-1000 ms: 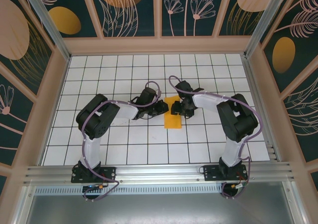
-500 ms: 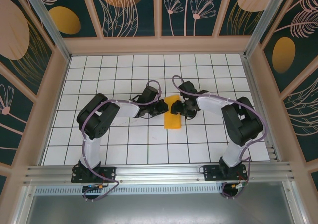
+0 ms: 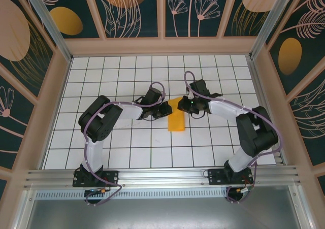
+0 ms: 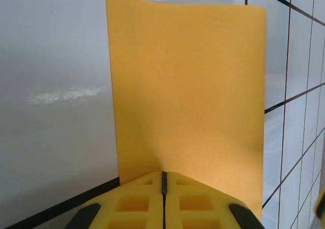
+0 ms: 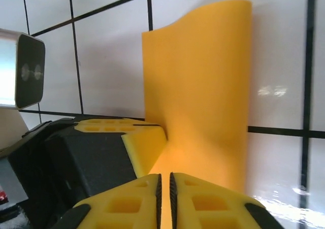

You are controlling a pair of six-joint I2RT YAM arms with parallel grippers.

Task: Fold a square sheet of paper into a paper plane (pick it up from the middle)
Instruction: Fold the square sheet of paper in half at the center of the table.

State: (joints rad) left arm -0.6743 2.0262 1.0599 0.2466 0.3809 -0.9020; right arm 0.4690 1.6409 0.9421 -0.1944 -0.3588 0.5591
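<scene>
The square sheet of paper [image 3: 176, 121] is plain orange-yellow and looks from above like an upright rectangle in the middle of the white grid table [image 3: 127, 148]. My left gripper [image 3: 167, 109] comes at its upper part from the left. Its jaws are shut on the sheet's edge [image 4: 163, 174], and the paper [image 4: 188, 87] spreads out ahead of them. From the right, my right gripper [image 3: 186, 107] is above the same end. Its jaws [image 5: 164, 175] stand a hair apart with the curved paper [image 5: 203, 97] lying below them. The left gripper's yellow finger [image 5: 144, 142] touches the sheet just beside them.
Pink-framed walls with a dark painted pattern [image 3: 66, 21] enclose the table on three sides. An aluminium rail [image 3: 162, 177] with both arm bases runs along the near edge. White tiles lie bare on both sides of the arms.
My right gripper has risen off the paper and nearly closed, and its arm has swung outward to the right. The left gripper stayed shut and barely moved.
</scene>
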